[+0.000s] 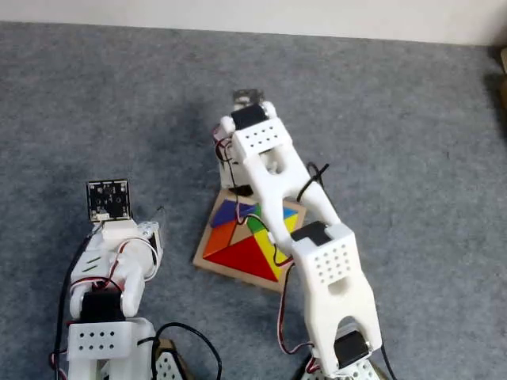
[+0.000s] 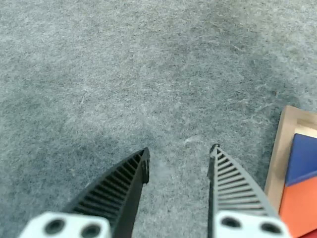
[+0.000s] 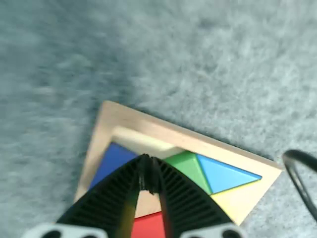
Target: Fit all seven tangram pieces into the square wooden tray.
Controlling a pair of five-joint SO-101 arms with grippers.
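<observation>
Currently I see grey carpet (image 1: 412, 119) under both arms. On it, square wooden tray (image 1: 203, 247) lies partly beneath right arm (image 1: 329, 269), with coloured tangram pieces (image 1: 242, 255) inside. My right gripper (image 3: 148, 174) hangs over tray, jaws pressed together, nothing visible between. My left gripper (image 2: 179, 153) sits just beside tray, jaws spread wide, empty.

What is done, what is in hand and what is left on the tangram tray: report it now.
Done: the blue piece, green piece, light blue piece and yellow piece lie in the wooden tray.
In hand: the right gripper is shut above the tray, nothing visibly held; the left gripper is open over the carpet.
Left: a pale strip inside the tray may be a gap; all seven cannot be confirmed.
</observation>
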